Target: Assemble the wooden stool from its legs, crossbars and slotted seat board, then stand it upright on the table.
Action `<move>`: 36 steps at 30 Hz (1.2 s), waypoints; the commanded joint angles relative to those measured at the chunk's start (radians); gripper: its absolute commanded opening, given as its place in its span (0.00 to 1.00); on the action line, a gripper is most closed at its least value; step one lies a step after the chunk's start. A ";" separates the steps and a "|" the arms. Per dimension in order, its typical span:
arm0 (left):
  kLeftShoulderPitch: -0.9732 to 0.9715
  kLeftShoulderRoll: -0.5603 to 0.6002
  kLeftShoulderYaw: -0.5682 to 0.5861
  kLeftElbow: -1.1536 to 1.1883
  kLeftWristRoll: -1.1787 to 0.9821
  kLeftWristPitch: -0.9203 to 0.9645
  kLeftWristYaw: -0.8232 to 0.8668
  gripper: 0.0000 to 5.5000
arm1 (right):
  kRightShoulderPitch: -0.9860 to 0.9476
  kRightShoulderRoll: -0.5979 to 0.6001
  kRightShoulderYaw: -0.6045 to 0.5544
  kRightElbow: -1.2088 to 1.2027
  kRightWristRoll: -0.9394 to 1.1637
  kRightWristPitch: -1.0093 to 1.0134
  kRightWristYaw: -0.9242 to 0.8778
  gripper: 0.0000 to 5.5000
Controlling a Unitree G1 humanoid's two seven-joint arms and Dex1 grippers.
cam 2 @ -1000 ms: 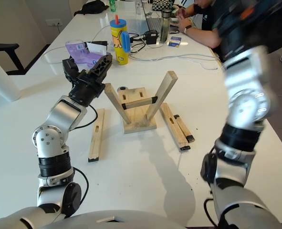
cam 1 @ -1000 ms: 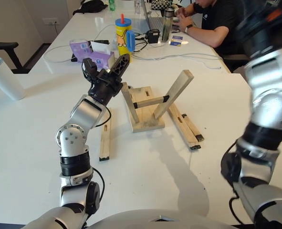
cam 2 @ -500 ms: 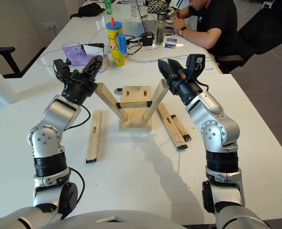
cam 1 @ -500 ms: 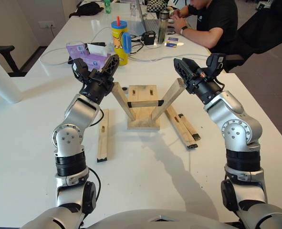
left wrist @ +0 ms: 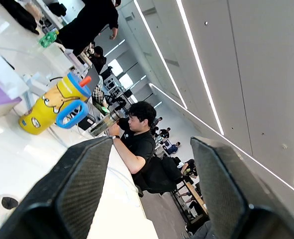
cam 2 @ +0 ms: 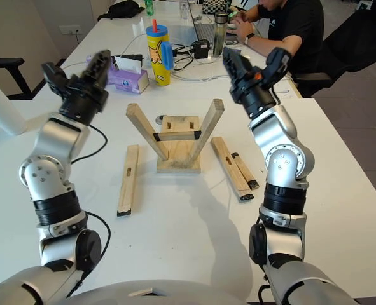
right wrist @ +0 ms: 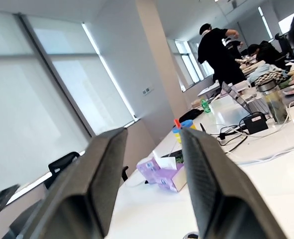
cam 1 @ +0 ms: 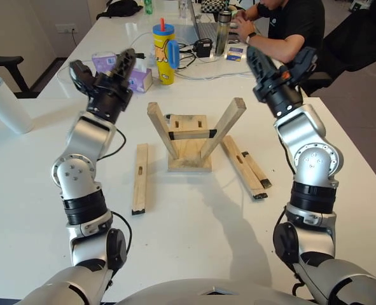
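Pale wooden stool [cam 1: 191, 157] is half built; the slotted wooden leg [cam 1: 139, 178] at eight o'clock should be gripped by its middle. Left tool [cam 1: 102, 67] and right tool [cam 1: 280, 60] are held wide open, empty.

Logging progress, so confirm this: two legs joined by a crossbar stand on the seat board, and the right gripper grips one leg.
Wrong: the right gripper is open, off the leg, per the right eye view. The rest stands.

Head stereo looks down over table [cam 1: 194, 216]; wrist cameras tilt upward, probably sharing yellow cup [left wrist: 43, 108].
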State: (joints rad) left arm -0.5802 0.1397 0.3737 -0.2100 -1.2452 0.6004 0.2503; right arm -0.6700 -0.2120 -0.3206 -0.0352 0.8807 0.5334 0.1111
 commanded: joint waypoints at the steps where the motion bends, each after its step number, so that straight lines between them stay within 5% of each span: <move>1: 0.037 0.031 0.009 0.003 0.038 0.000 -0.003 0.53 | -0.075 -0.082 0.014 0.182 -0.155 -0.058 -0.007 0.36; 7: 0.177 0.154 -0.095 0.049 0.366 -0.074 -0.118 0.53 | 0.000 -0.233 0.440 0.523 -0.689 -0.318 0.239 0.36; 14: 0.314 0.130 -0.194 0.125 0.664 -0.271 -0.254 0.53 | 0.088 -0.150 0.615 0.551 -0.830 -0.527 0.456 0.36; 18: 0.345 0.101 -0.217 0.169 0.735 -0.327 -0.302 0.53 | 0.181 -0.055 0.624 0.235 -0.694 -0.477 0.547 0.36; 23: 0.340 0.086 -0.201 0.202 0.764 -0.344 -0.330 0.53 | 0.250 -0.101 0.715 -0.108 -0.529 -0.206 0.729 0.36; 36: 0.315 0.063 -0.201 0.227 0.838 -0.344 -0.356 0.53 | 0.164 -0.058 0.572 0.005 -0.606 -0.172 0.566 0.36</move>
State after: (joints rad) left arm -0.2706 0.2002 0.1671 0.0196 -0.4234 0.2517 -0.1020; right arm -0.4853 -0.2590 0.2743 -0.0736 0.3137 0.3864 0.6982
